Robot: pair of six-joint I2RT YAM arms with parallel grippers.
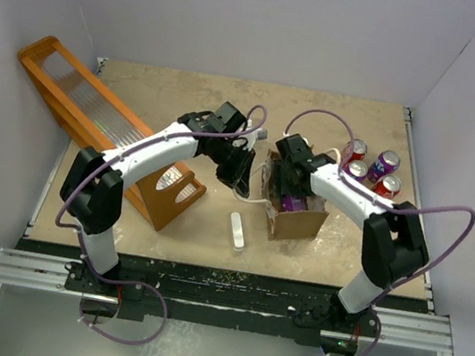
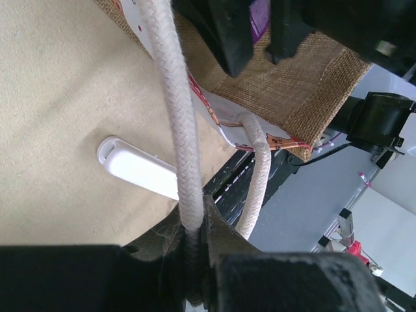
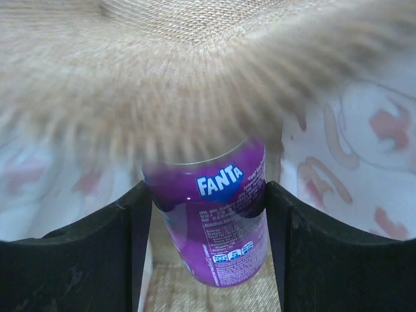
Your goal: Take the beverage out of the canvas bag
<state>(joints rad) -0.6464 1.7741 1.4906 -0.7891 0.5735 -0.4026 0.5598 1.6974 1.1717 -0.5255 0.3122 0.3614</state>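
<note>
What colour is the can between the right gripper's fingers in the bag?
The can is purple with a white-on-blue Fanta logo; clearest in the right wrist view.

White "FANTA" on a blue patch stands on the purple metal drinks can [image 3: 218, 227], toward its 12 o'clock end. The fine print at 6 o'clock and the red marks on the brown canvas bag [image 3: 195, 65] are unreadable.

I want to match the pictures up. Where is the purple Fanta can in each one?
Top external: the purple Fanta can sits in the canvas bag, right of centre.
Left wrist: just a purple sliver at the top edge, above the bag's brown cloth.
Right wrist: bottom middle, between the two black jaws.
Shared landmark: the canvas bag, seen in all three.
</note>
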